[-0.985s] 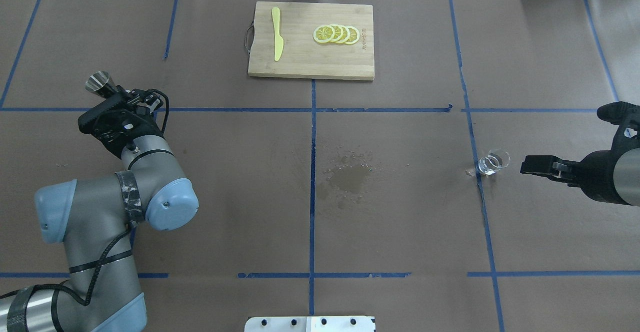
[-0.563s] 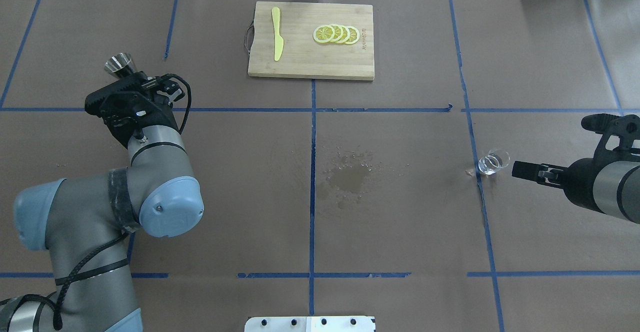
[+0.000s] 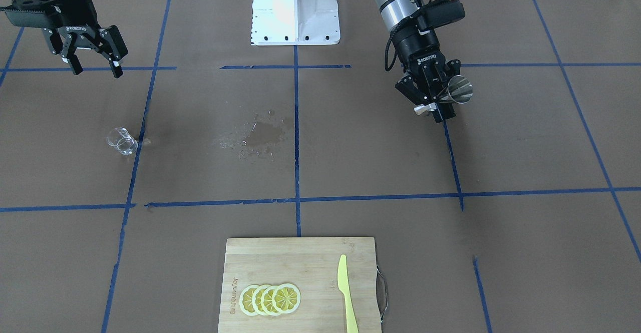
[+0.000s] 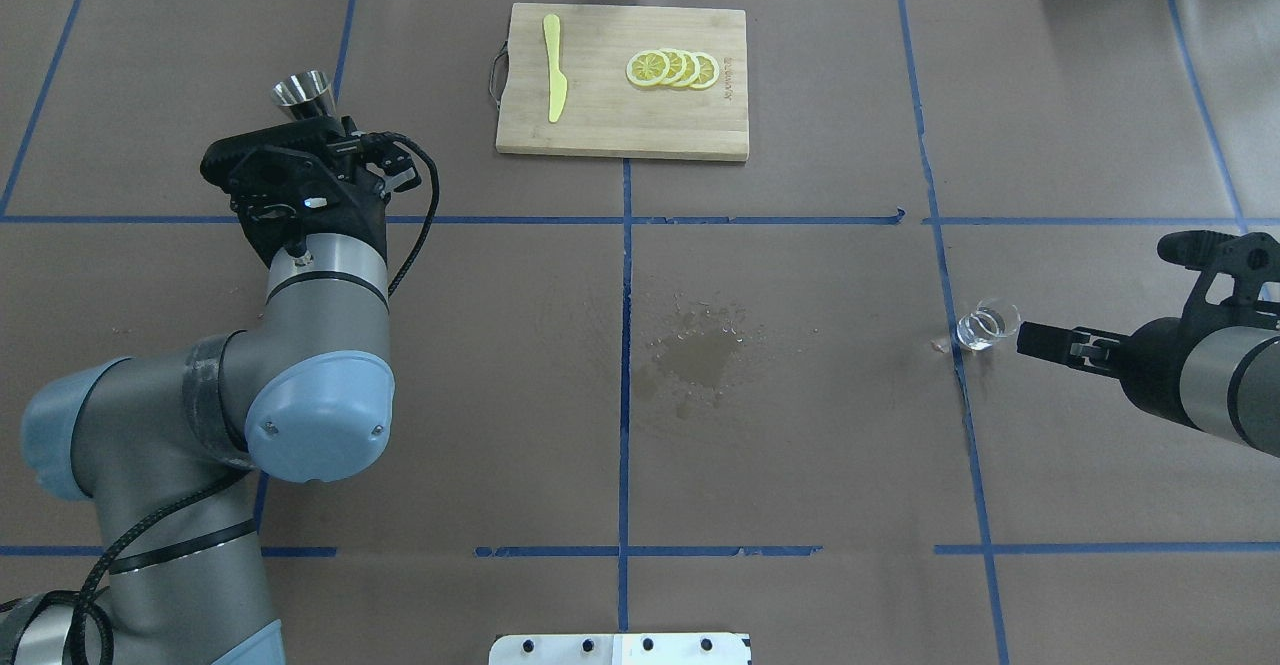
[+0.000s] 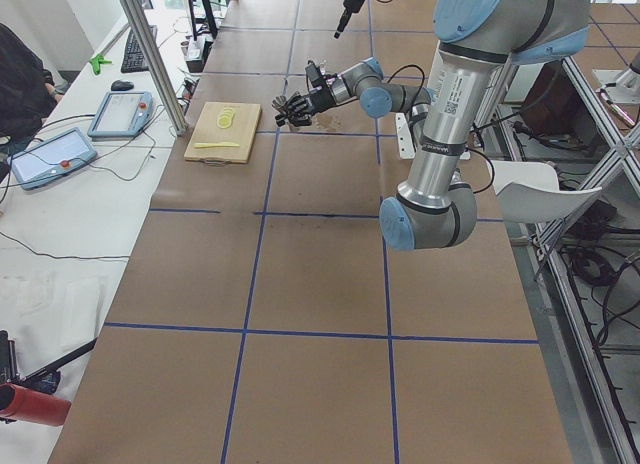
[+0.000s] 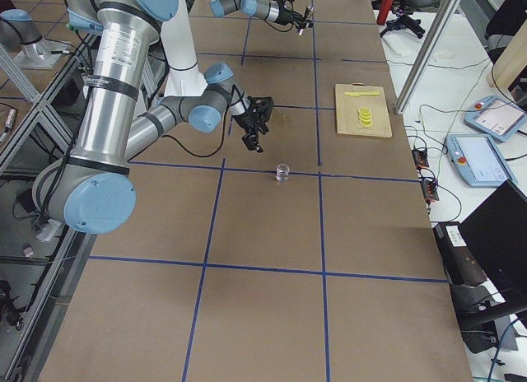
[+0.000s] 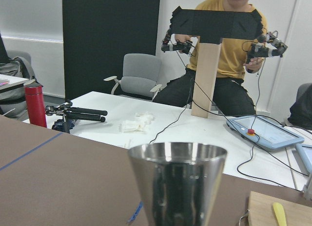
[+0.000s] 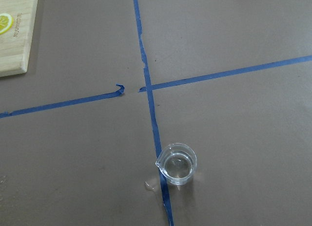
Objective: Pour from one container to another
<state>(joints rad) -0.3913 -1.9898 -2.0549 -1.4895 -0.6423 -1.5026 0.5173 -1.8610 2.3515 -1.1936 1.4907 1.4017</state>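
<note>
Left gripper (image 3: 440, 103) is clamped on a steel jigger (image 3: 459, 90) at its narrow waist, held up off the table (image 4: 800, 465), out past the handle end of the cutting board (image 4: 620, 130) on the robot's left. Overhead, the wrist hides the fingers and only the jigger's wide cone (image 4: 302, 93) sticks out. The front view shows both fingers pinching it. The left wrist view gives the rim close up, level and upright, but the inside is out of sight, so contents can't be told.

Right gripper (image 3: 96, 70) is spread wide and has nothing in it. That reads from the front and right-side views. Overhead it is edge-on, one dark bar (image 4: 1035, 338).

Glass beaker (image 4: 985, 326) stands on the table, robot-side of the board and well off to the robot's right. Overhead, the right gripper's tip looks just beside it. The front and right-side views show the gripper raised and apart from it, on the robot's side. The right wrist view shows the beaker (image 8: 178, 163) from above: it has a pour lip, stands on a blue tape line (image 8: 152, 114) and has a small droplet beside it. Can't tell if there's liquid in it.

Wet patch (image 4: 700, 355) lies on the table, robot-side of the board. Lemon slices (image 4: 672, 68) and a yellow knife (image 4: 553, 65) lie on the board. Only the left wrist view shows a seated person (image 7: 219, 75) beyond the table.
</note>
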